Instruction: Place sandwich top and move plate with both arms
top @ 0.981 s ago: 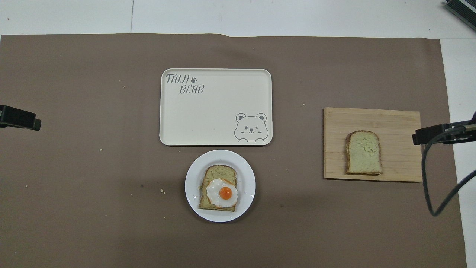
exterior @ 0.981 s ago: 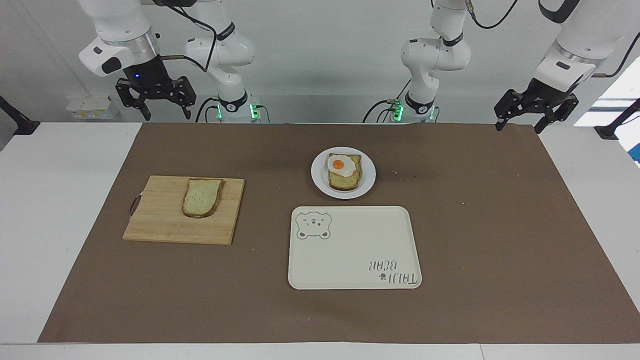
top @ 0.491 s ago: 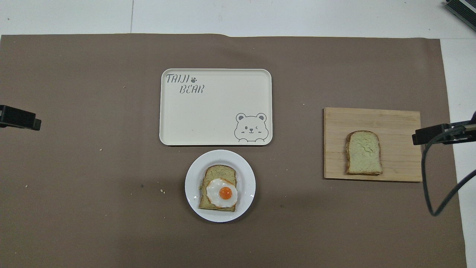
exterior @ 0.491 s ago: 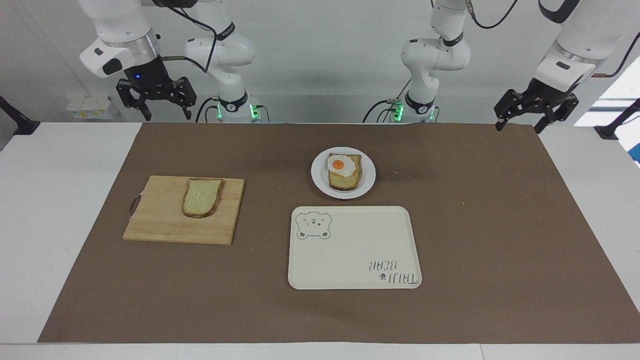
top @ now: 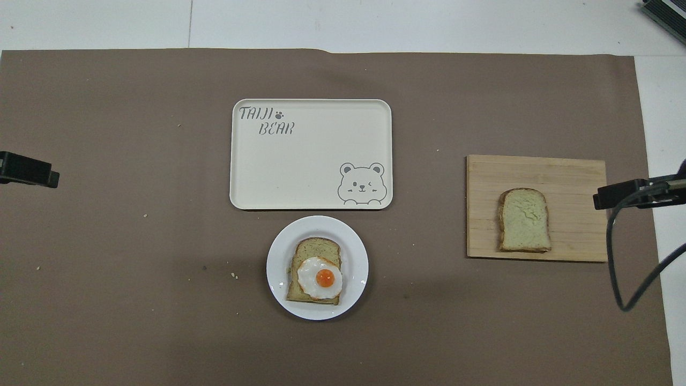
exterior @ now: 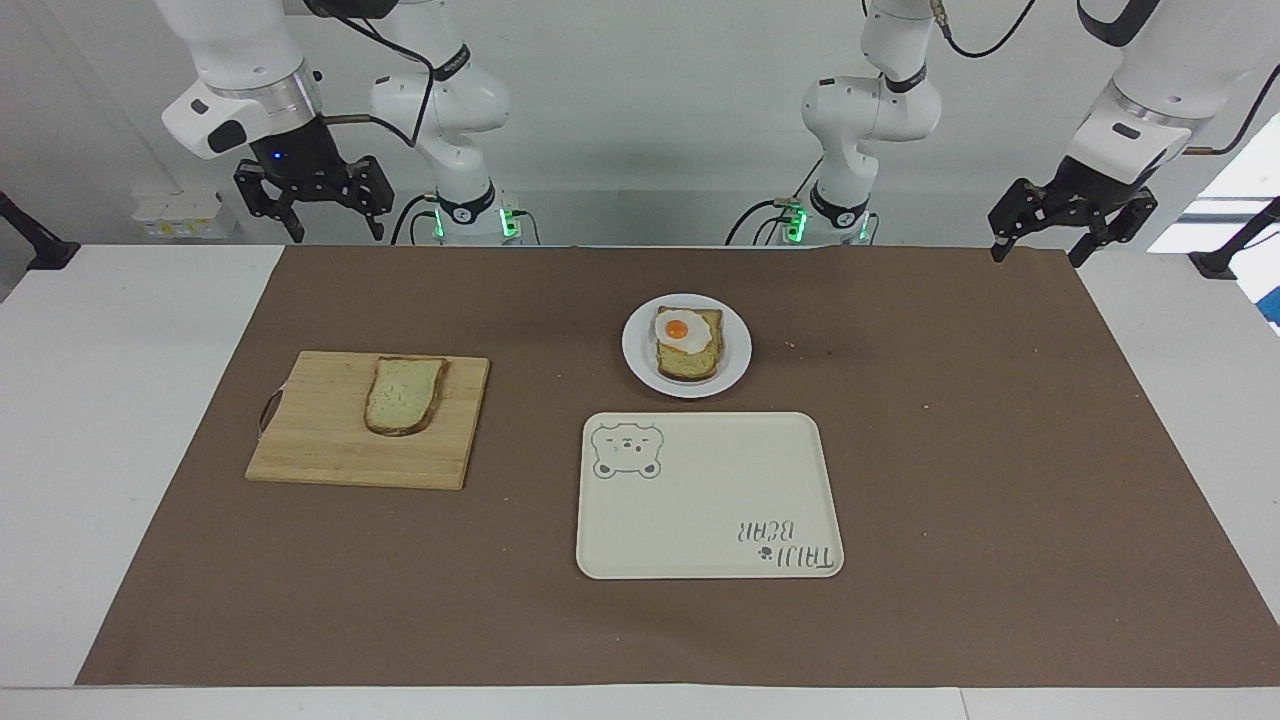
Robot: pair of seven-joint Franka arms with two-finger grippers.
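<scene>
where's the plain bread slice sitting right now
The sandwich top lies flat on the wooden cutting board toward the right arm's end of the table, apart from the plate.

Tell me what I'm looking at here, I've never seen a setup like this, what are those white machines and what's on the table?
Those are two white robot arms at a table, each ending in a black gripper. One picture looks across the table at them; the other looks down from above their end. The right gripper hangs open and empty over the table edge near the cutting board; the left gripper does the same at its own end. On the board lies a plain bread slice, the sandwich top. A small white plate holds another slice with a fried egg. Beside the plate, farther from the robots, lies a cream tray with a bear drawing. Nothing is held.
</scene>
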